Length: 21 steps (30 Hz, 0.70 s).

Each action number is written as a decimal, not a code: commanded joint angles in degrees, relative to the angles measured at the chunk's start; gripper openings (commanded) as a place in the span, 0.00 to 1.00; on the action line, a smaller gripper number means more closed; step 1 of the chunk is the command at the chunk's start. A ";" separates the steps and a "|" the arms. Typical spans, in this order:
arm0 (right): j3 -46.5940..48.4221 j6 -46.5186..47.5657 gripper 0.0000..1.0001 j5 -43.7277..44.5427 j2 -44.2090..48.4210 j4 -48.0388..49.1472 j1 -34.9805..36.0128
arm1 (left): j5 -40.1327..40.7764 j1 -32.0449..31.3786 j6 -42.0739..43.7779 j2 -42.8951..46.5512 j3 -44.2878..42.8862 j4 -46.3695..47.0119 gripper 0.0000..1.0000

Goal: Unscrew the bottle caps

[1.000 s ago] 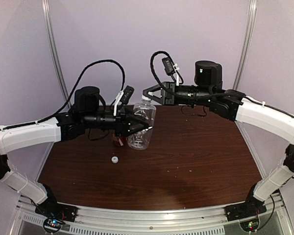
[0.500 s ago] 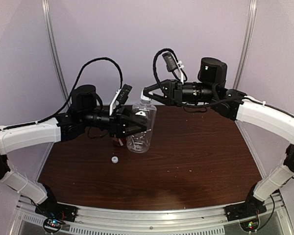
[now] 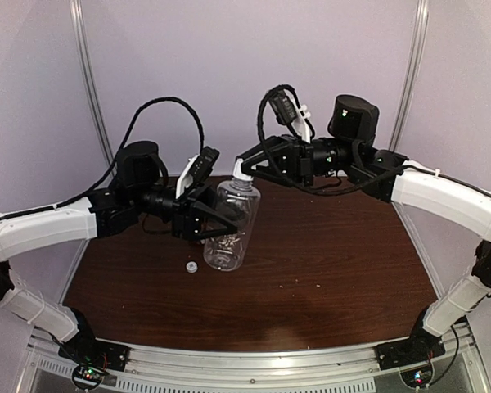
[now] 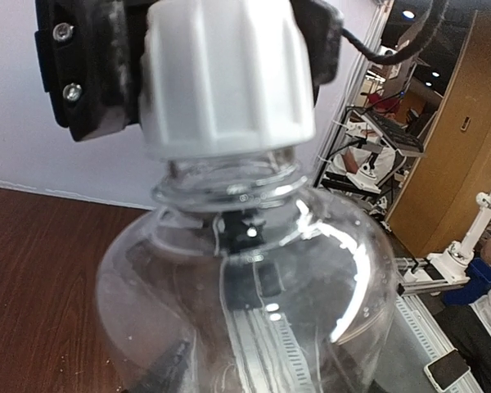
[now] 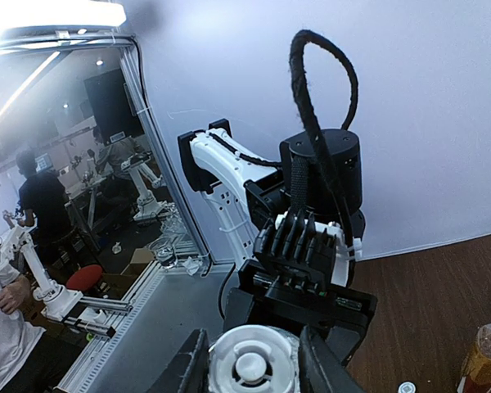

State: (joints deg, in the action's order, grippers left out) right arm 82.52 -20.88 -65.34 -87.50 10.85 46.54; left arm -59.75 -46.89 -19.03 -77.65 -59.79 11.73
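Loose cap (image 3: pixel 192 267) left of bottle (image 3: pixel 227 246)

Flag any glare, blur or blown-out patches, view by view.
Top external: even, soft light, no strong glare. Left wrist: white cap sharp, bright reflections streak the clear bottle, background soft. Right wrist: light strip blown out at top left; amber bottle cropped by the right edge.
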 commanded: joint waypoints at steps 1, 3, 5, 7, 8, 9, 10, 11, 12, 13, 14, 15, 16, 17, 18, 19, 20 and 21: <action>2.83 3.06 0.43 6.73 1.25 -10.03 -0.31 | 6.64 0.15 6.49 2.06 -3.25 -4.55 0.24; 3.54 2.57 0.54 11.57 2.18 -12.71 -0.23 | 10.99 0.15 7.41 2.08 -3.39 -6.28 0.24; 3.76 1.33 0.63 15.53 3.17 -13.61 -0.23 | 14.28 0.14 7.94 2.15 -3.49 -7.18 0.24; 3.71 0.04 0.71 19.04 4.19 -14.20 -0.14 | 17.22 0.10 8.19 2.13 -3.70 -7.73 0.24; 3.56 -0.67 0.75 20.89 4.72 -14.38 -0.14 | 18.85 0.07 8.09 2.07 -3.86 -8.11 0.24; 3.46 -1.32 0.77 22.70 5.23 -14.68 -0.09 | 20.32 0.05 8.13 1.92 -4.15 -8.71 0.24; 3.53 -1.91 0.79 24.66 5.58 -15.33 -0.06 | 21.75 0.05 8.21 1.77 -4.45 -9.38 0.24; 3.68 -2.47 0.81 27.44 5.79 -15.98 0.07 | 23.05 0.00 8.21 1.65 -4.72 -9.92 0.24; 3.85 -2.92 0.83 29.66 5.98 -16.99 0.23 | 24.58 -0.02 8.22 1.58 -4.86 -10.32 0.24; 4.05 -3.22 0.84 32.06 6.02 -18.12 0.45 | 25.82 -0.10 8.26 1.62 -4.94 -10.44 0.24; 4.27 -3.63 0.85 34.59 6.07 -19.30 0.75 | 27.14 -0.17 8.17 1.72 -4.98 -10.55 0.24; 4.43 -3.83 0.85 37.15 6.12 -20.30 1.08 | 28.27 -0.28 8.11 1.79 -5.06 -10.70 0.24; 4.41 -4.15 0.85 39.60 6.23 -21.01 1.42 | 29.28 -0.33 7.97 1.88 -5.14 -10.75 0.24; 4.24 -4.38 0.85 41.76 6.29 -21.46 1.70 | 30.01 -0.38 7.72 1.95 -5.23 -10.76 0.24; 4.20 -4.50 0.84 43.39 6.25 -21.92 2.00 | 30.77 -0.47 7.50 2.04 -5.31 -10.76 0.24; 4.33 -4.66 0.84 44.73 6.17 -22.38 2.24 | 31.31 -0.52 7.29 2.06 -5.40 -10.80 0.24; 4.39 -4.69 0.84 45.87 6.04 -22.60 2.50 | 31.93 -0.56 7.14 2.12 -5.54 -10.89 0.24; 4.53 -4.81 0.84 46.61 5.96 -22.67 2.67 | 32.42 -0.64 7.08 2.14 -5.66 -10.97 0.24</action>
State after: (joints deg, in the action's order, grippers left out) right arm 85.58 -24.32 -28.29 -82.19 -8.93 48.18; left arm -32.01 -47.07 -11.90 -76.79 -63.07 -0.49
